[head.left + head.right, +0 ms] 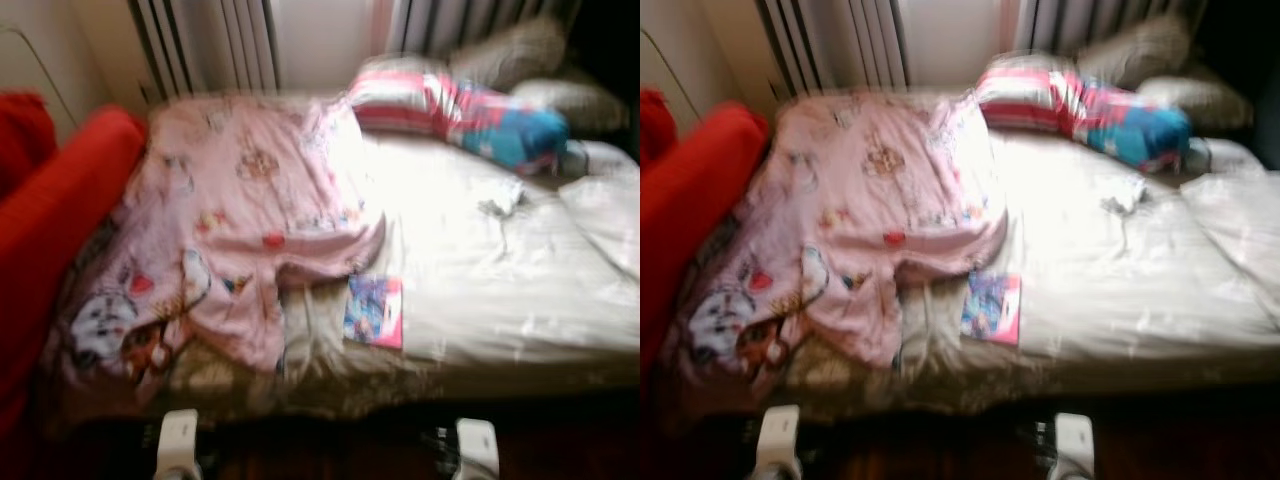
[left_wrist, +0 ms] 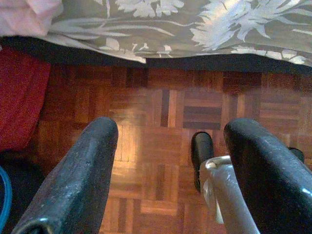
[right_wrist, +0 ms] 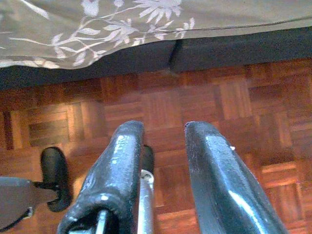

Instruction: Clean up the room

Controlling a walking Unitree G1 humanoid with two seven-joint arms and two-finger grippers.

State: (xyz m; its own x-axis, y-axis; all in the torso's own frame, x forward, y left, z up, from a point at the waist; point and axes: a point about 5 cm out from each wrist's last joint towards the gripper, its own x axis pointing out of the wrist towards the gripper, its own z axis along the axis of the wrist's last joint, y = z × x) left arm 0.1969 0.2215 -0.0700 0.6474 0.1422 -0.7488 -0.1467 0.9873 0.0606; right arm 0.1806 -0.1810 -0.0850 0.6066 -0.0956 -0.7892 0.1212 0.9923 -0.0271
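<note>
Sunlit bed (image 1: 480, 300) stretches across the head view, blurred, its pale floral sheet rumpled. Over the left half sprawls a pink cartoon blanket (image 1: 240, 210), one corner spilling off the near edge. Just beside that corner, near the bed's front edge, lies a small pink-and-blue book (image 1: 373, 311), flat on the sheet. Up at the far end we've got a striped pillow (image 1: 400, 100) touching a blue-and-pink bundle (image 1: 505, 130), with grey cushions (image 1: 515, 50) behind. A red armchair (image 1: 50, 220) crowds the bed's left side, and grey curtains hang at the far wall. Both arms hang low, white wrists at the bottom edge, below the mattress line.

Over to the left wrist view: left gripper (image 2: 170, 146) points down at dark parquet floor (image 2: 161, 112), fingers spread wide apart, nothing between them. The floral sheet's hem hangs beyond, the red chair fabric off to one side, and a black foot (image 2: 201, 151) sits on the wood.

Right wrist view now: right gripper (image 3: 163, 146) also aims at the parquet, fingers parted with a narrower gap, empty. Sheet edge and dark bed base run just beyond, open floor before them
</note>
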